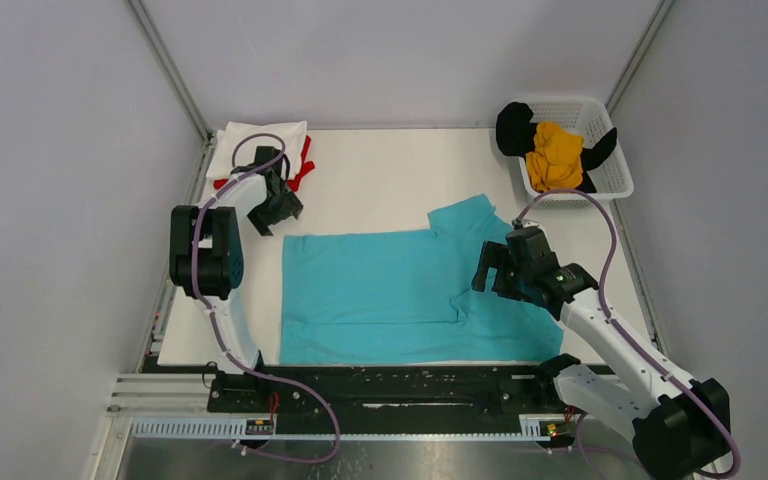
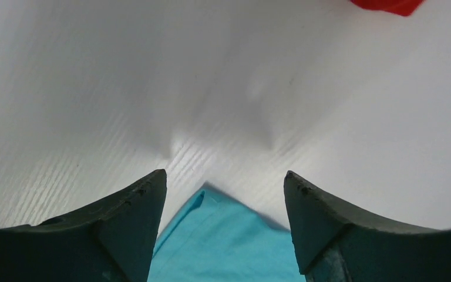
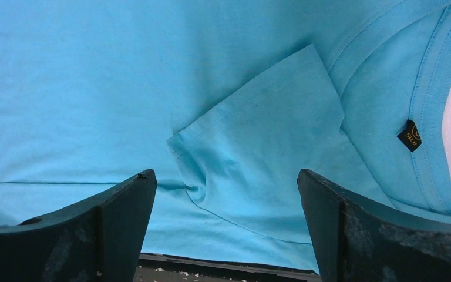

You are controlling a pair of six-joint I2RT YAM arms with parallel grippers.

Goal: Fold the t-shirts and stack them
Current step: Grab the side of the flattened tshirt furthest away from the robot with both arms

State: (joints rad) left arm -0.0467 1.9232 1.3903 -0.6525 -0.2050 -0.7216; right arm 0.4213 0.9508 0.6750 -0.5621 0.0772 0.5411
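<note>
White table (image 1: 380,170), top view: turquoise t-shirt (image 1: 380,290) lies flat, centre to near edge, long axis left-right, collar twd right edge. Left pincer (image 1: 278,208) is by its far-left corner; right pincer (image 1: 495,272) is over the collar end.

Left wrist view: jaws spread, nothing held. Shirt corner (image 2: 223,247) is just below, pointing up between them.

Right wrist view: jaws spread, empty. Folded-in sleeve (image 3: 258,147) lies directly under, between the fingers.

Judgement: each arm is nearest its own end; hem corner is the left arm's pick.

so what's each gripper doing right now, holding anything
left gripper: open, empty, above a corner of the turquoise t-shirt.
right gripper: open, empty, over the shirt's folded-in sleeve.
</note>
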